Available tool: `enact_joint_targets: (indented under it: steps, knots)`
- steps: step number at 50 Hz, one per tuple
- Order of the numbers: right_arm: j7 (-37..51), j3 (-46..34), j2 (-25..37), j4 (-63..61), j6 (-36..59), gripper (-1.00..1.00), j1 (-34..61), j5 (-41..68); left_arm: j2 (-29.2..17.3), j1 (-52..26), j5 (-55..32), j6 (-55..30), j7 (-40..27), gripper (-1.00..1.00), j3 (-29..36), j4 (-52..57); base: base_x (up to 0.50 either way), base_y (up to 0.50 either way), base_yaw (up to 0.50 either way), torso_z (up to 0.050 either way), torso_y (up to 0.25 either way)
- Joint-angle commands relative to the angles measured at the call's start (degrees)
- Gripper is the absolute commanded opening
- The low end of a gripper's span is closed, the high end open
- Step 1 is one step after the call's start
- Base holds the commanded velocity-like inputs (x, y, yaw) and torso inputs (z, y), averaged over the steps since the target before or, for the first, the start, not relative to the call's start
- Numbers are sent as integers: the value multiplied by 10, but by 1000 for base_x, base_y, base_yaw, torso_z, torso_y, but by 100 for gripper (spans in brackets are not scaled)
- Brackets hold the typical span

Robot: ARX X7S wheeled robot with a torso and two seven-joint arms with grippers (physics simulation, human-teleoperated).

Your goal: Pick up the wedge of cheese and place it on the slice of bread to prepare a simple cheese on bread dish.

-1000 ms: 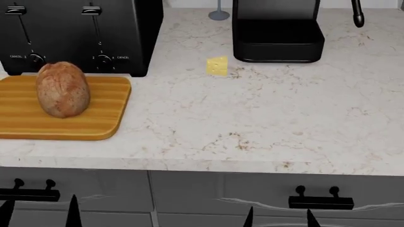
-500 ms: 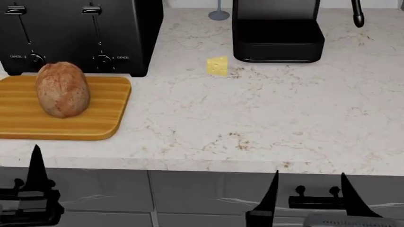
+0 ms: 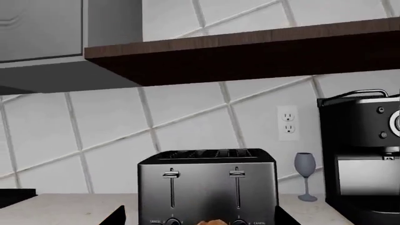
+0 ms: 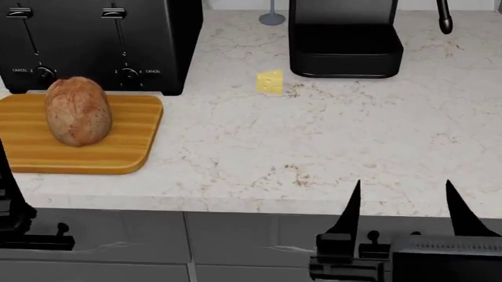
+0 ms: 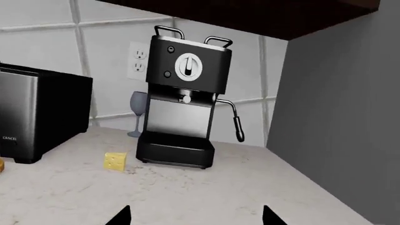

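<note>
The wedge of cheese (image 4: 270,81) is small and pale yellow and stands on the marble counter in front of the coffee machine; it also shows in the right wrist view (image 5: 114,161). The slice of bread (image 4: 77,110), a brown oval loaf, lies on the orange cutting board (image 4: 129,147); only its top shows in the left wrist view (image 3: 212,223). My right gripper (image 4: 404,202) is open and empty at the counter's front edge, well short of the cheese, as the right wrist view (image 5: 196,216) also shows. My left gripper (image 3: 200,219) is open, at the head view's left edge (image 4: 8,194).
A black toaster (image 4: 102,44) stands behind the board. A black coffee machine (image 4: 345,38) stands at the back right, with a wine glass (image 5: 137,105) between them. A dark wall or cabinet side (image 5: 337,117) bounds the counter's right end. Drawers with black handles (image 4: 35,241) lie below.
Both grippers have risen from below the counter's front edge. The right fingers now reach over the counter's edge. The left gripper has shifted to the view's left edge. The cheese and bread have not moved.
</note>
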Motion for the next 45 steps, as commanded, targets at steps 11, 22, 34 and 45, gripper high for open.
enact_joint_targets:
  steps: [11,22,34,45]
  knots:
    - [-4,25,35,-53,95,100,84,18,-20,-39,-22,-55,-13,100,-18,36,0,0,0,0,0]
    - [-7,35,31,-55,115,100,117,36,-23,-49,-25,-63,-16,100,-18,37,0,0,0,0,0]
    - [-3,31,32,-63,116,100,112,37,-25,-49,-27,-62,-19,100,-23,32,0,0,0,0,0]
    - [-3,37,32,-65,115,100,106,43,-27,-53,-32,-69,-24,100,-28,35,0,0,0,0,0]
